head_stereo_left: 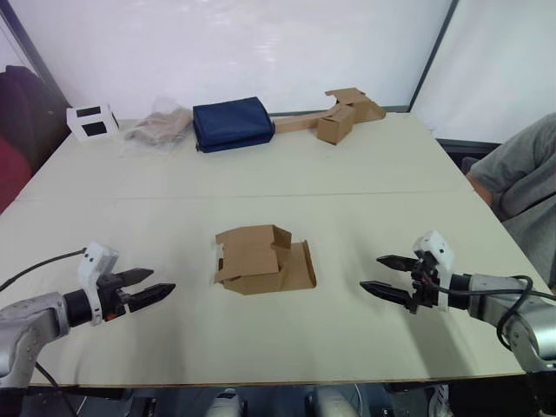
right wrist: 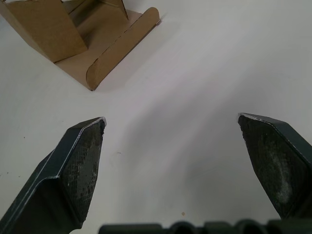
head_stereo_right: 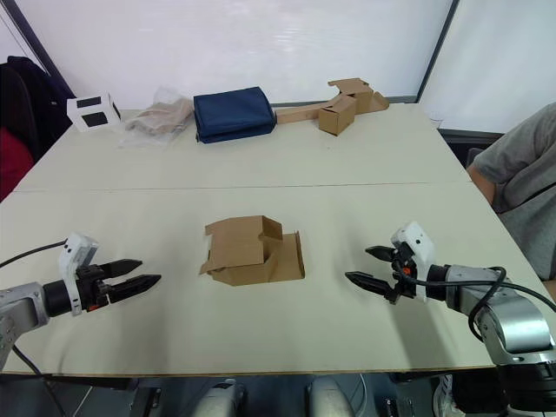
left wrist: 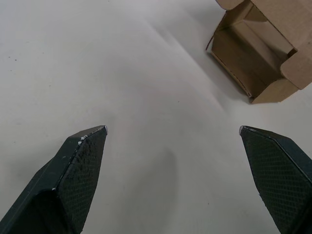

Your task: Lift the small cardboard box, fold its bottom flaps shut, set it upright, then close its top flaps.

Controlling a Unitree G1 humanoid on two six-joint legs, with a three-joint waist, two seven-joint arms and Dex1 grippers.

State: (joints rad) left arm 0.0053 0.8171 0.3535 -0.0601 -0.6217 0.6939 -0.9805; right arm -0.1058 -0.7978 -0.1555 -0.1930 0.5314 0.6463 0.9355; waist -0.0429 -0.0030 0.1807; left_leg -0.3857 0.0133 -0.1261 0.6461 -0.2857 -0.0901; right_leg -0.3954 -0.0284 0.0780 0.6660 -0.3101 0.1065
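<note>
The small plain brown corrugated cardboard box point(head_stereo_left: 263, 260) lies on its side midway between the spread left pincer point(head_stereo_left: 148, 287) and the spread right pincer point(head_stereo_left: 387, 277), its long axis running toward them.

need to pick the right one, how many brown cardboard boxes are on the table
2. The small cardboard box lies on its side mid-table between the open left gripper and right gripper. The other box, joined to a long cardboard strip, sits at the far edge beside the navy bag.
</note>
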